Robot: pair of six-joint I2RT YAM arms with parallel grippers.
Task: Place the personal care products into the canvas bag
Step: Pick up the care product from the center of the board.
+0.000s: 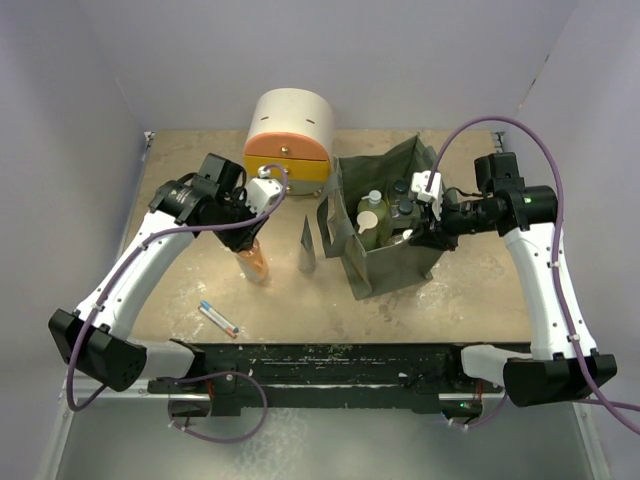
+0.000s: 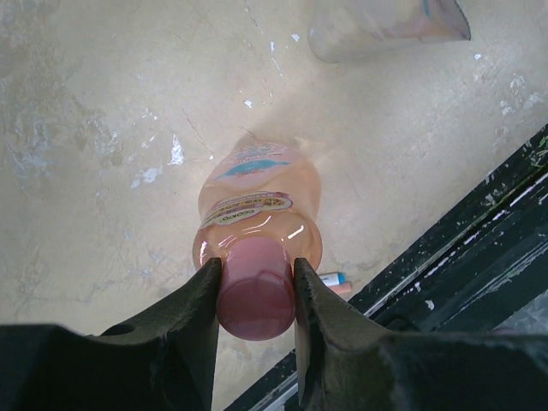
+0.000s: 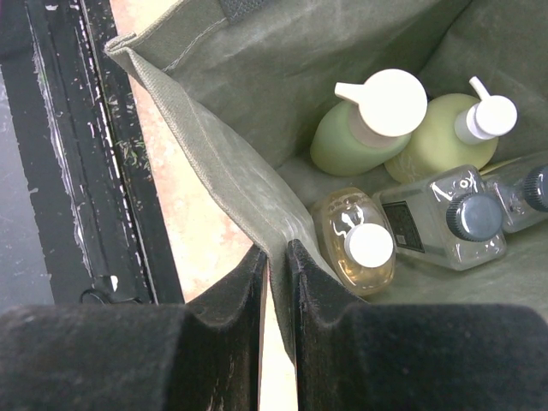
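The orange pink-capped bottle (image 2: 257,197) is upright at the left-centre of the table (image 1: 252,258). My left gripper (image 2: 255,276) is shut on its pink cap from above; I cannot tell if its base touches the table. The slim grey bottle (image 1: 306,246) stands just right of it. The olive canvas bag (image 1: 395,265) stands open at centre-right. My right gripper (image 3: 276,257) is slightly open around the bag's near wall (image 3: 214,128). Inside lie a green white-capped bottle (image 3: 351,137), a pale green pump bottle (image 3: 441,145), two clear black-capped bottles (image 3: 428,218) and a yellowish white-capped one (image 3: 355,244).
The round cream, orange and yellow drawer unit (image 1: 290,135) stands at the back, left of the bag. Two markers, one blue and one pink-red, lie near the front edge of the table. The black rail (image 1: 330,360) runs along the front.
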